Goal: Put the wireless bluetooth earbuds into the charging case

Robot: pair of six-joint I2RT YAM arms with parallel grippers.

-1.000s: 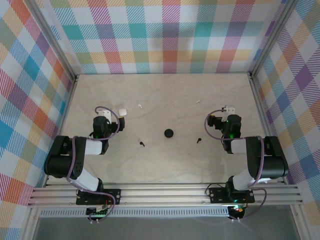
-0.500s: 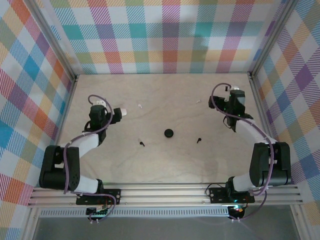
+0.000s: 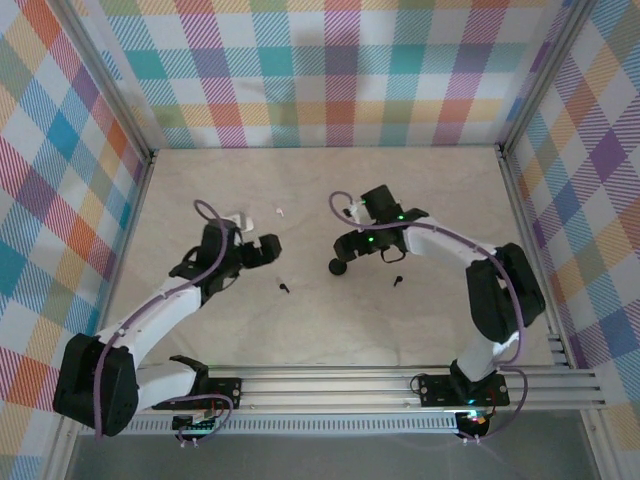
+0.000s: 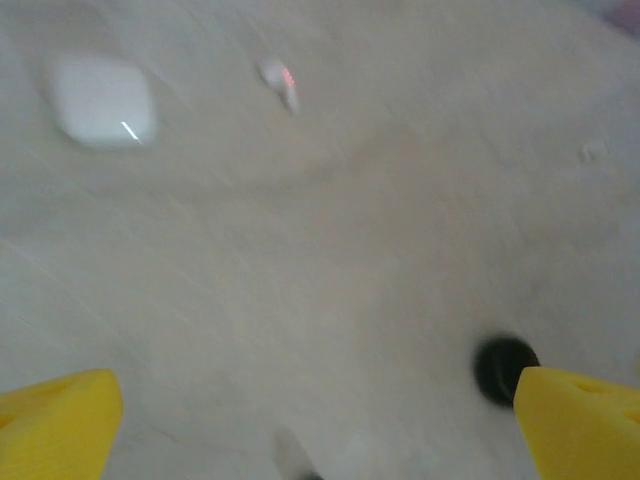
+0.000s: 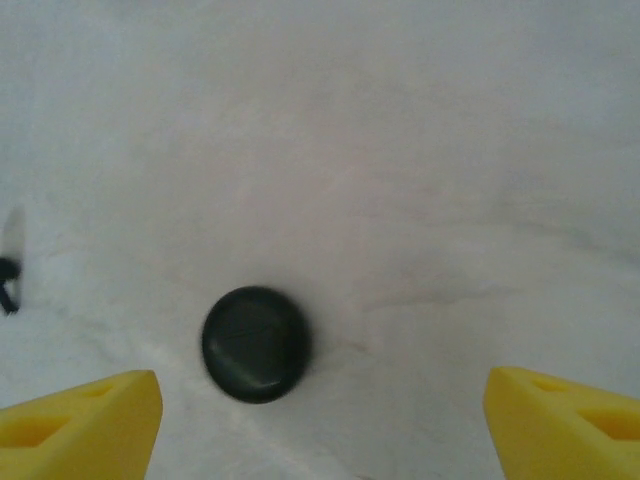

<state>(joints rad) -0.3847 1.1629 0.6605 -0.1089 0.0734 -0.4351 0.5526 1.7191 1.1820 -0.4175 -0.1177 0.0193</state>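
Note:
A round black charging case (image 3: 338,266) lies shut at the table's middle. It sits just ahead of my right gripper (image 3: 347,250), nearer the left fingertip, in the right wrist view (image 5: 256,343). That gripper (image 5: 322,425) is open and touches nothing. One black earbud (image 3: 285,287) lies left of the case, another black earbud (image 3: 398,279) to its right. A white earbud (image 3: 280,212) rests further back, next to a white charging case (image 3: 238,218). My left gripper (image 3: 268,247) hovers open over bare table (image 4: 318,430), with the white case (image 4: 100,98) and white earbud (image 4: 280,80) ahead.
Checked cloth walls (image 3: 330,70) and metal frame posts (image 3: 135,130) close in the marble-patterned table on three sides. An aluminium rail (image 3: 330,388) carries both arm bases at the near edge. A second small white earbud (image 4: 592,150) lies far right in the left wrist view.
Both arms swung inward from the table's sides toward the middle. My right gripper moved toward the black case and its jaws narrowed slightly. My left gripper moved right, past the white case.

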